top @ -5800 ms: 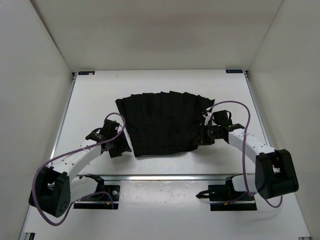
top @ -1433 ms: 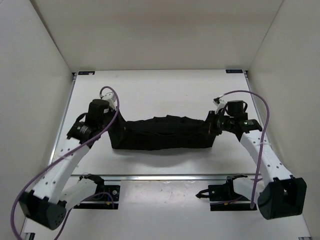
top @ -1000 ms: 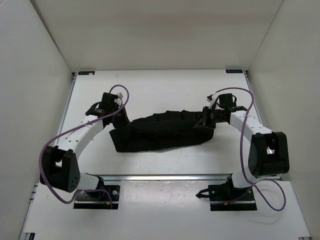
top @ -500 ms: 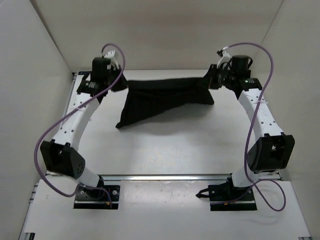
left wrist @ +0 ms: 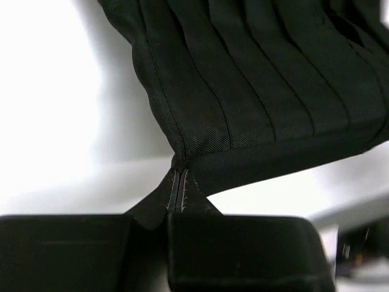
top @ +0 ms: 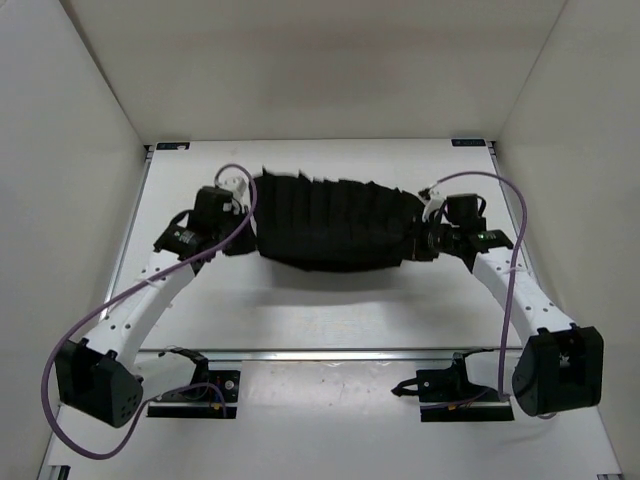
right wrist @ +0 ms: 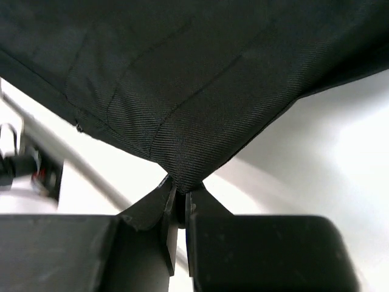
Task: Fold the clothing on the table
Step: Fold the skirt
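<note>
The left jaws are clamping shut on a seamed corner of the clothing [left wrist: 255, 79], and the right jaws are pinching the opposite corner the same way. Just beyond each pair of jaws, the black twill is spreading outward in narrow, straight pleats. Between the two pairs of jaws it is stretching as a wide, curved band with a bowed near edge, which is throwing a soft shadow on the white table [top: 330, 310]. Its far edge is showing a stepped, fanned outline.

Left pincer [left wrist: 177, 182], right pincer [right wrist: 177, 193]: both tight, well apart
</note>
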Robot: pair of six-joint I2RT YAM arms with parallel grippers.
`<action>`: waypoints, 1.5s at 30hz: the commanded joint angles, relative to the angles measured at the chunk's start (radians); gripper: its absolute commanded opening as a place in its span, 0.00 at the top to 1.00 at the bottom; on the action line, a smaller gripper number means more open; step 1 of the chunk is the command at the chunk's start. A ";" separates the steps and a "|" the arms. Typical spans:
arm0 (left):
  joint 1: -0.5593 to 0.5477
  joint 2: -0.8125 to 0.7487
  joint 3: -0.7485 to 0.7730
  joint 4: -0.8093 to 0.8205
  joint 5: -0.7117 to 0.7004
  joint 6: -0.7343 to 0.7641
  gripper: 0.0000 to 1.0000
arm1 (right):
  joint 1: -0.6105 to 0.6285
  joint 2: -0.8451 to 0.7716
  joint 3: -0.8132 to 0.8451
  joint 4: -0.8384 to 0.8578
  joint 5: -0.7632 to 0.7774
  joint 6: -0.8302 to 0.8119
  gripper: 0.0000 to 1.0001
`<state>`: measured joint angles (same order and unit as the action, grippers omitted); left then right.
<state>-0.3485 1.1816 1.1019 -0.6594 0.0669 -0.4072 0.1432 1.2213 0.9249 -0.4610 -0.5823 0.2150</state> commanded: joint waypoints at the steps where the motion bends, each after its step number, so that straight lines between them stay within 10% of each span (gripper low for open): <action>1: -0.029 -0.108 -0.112 -0.139 -0.084 -0.068 1.00 | -0.021 -0.113 -0.072 -0.097 0.076 0.004 1.00; 8: 0.043 -0.205 -0.152 -0.209 -0.027 -0.128 1.00 | -0.069 -0.214 -0.109 -0.087 0.006 0.084 1.00; 27: 0.109 0.630 0.404 -0.109 0.024 0.039 0.94 | -0.175 0.333 0.063 0.102 -0.140 0.139 1.00; 35: 0.108 0.626 0.469 -0.060 0.011 0.077 0.33 | -0.185 0.259 0.029 0.218 -0.145 0.149 0.36; 42: 0.108 0.487 0.301 0.087 0.065 0.093 0.25 | -0.177 0.170 -0.024 0.288 -0.079 0.025 0.20; 45: 0.103 0.469 0.222 0.182 0.158 0.125 0.46 | -0.153 0.179 -0.044 0.286 -0.051 -0.029 0.30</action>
<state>-0.2333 1.6997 1.3815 -0.5915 0.1417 -0.3298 -0.0303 1.4059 0.9089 -0.2142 -0.6739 0.2657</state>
